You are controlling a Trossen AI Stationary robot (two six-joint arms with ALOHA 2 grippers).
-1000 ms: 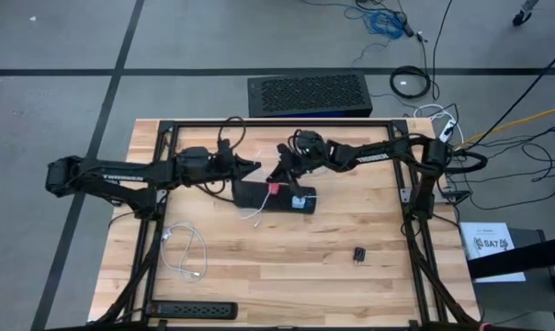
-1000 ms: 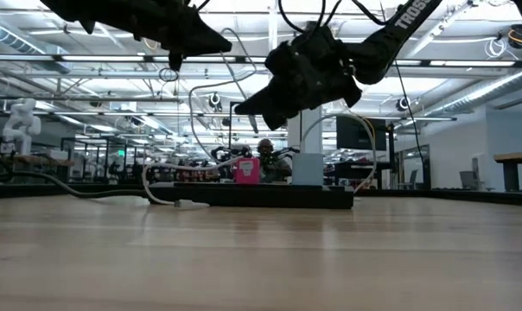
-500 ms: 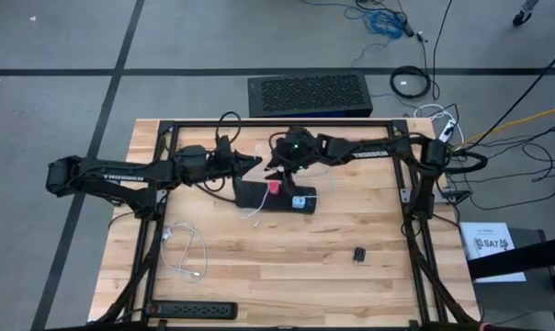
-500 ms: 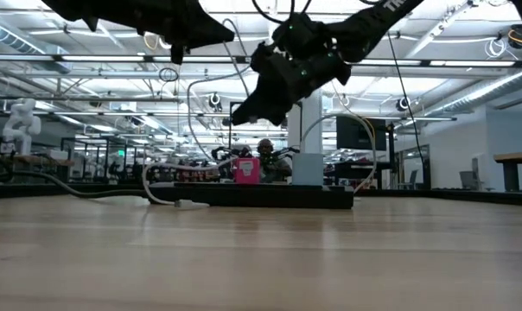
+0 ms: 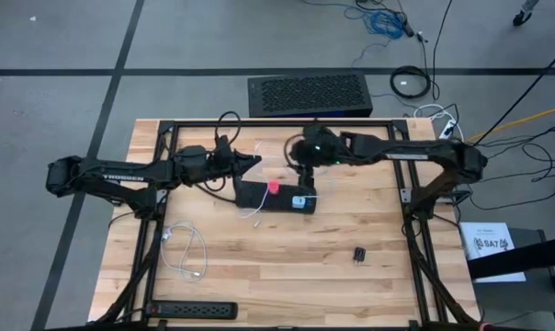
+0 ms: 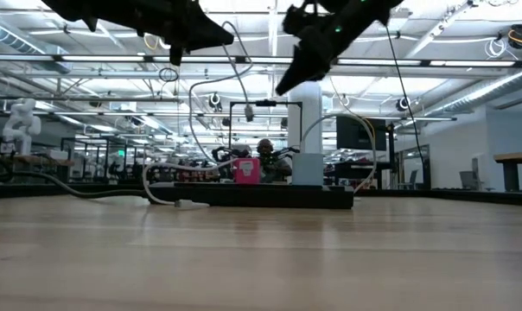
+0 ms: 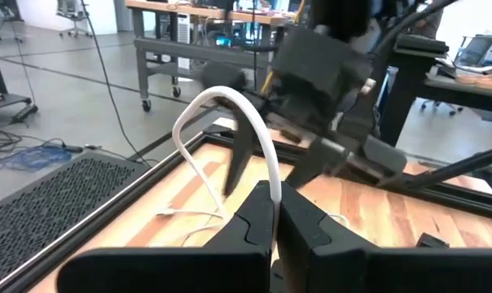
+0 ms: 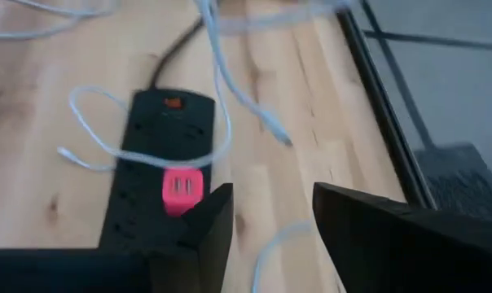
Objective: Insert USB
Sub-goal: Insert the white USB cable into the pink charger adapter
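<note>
At the table's left we see the left arm reaching in along the far half, its left gripper (image 5: 251, 165) raised above the wood just beyond the left part of the black power strip (image 5: 276, 197); in its wrist view the fingers (image 7: 258, 213) are pressed together on a white USB cable (image 7: 230, 122), which arches up out of the grip and droops away again. On the near left part of the wooden table (image 5: 259, 276) lies another white cable (image 5: 186, 250) in a loose coil, and a second black power strip (image 5: 191, 311) sits along the near left edge. Near the table's middle, the first power strip lies flat with a pink USB charger (image 5: 274, 187) plugged into it; the right wrist view shows the charger's two ports facing up, a red switch at the strip's far end, and a loop of white cable draped across the strip, touching it just beyond the charger. The free end of a cable (image 8: 274, 130) hangs in the air beyond the strip, not in either port. Just right of the left gripper, the right gripper (image 5: 302, 171) hovers over the far end of the strip, clear of it; its two dark fingers (image 8: 209, 216) stand apart with nothing between them. The low view shows both grippers well above the strip. Farther right, a small black adapter (image 5: 360, 254) lies alone on the wood, well apart from the strip. Beyond the table's far edge, a black perforated case (image 5: 308, 95) rests on the floor.
</note>
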